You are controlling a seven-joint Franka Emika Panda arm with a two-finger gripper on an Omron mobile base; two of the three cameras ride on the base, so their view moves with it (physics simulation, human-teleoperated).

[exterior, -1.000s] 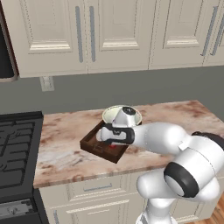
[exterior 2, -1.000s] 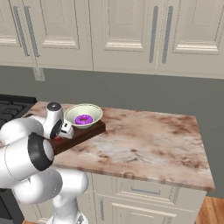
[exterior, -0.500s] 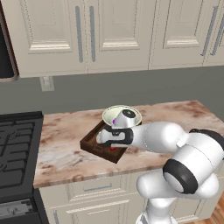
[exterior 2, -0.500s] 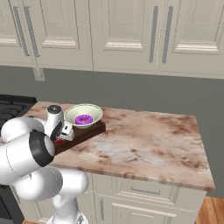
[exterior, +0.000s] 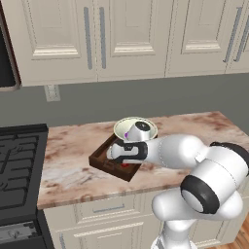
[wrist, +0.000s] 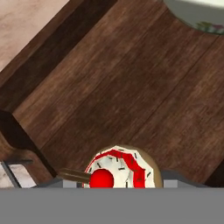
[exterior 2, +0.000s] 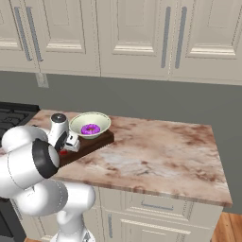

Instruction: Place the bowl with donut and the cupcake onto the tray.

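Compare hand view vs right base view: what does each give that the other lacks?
Hand view: the cupcake's top close up, white frosting with a red ball and dark sprinkles, and the tray's wood grain. Right base view: the purple donut lying in the bowl, the marble counter, the cabinets, the stove edge and the arm reaching over the tray. Both: the wooden tray with the bowl on it, though the hand view catches just the bowl's rim.
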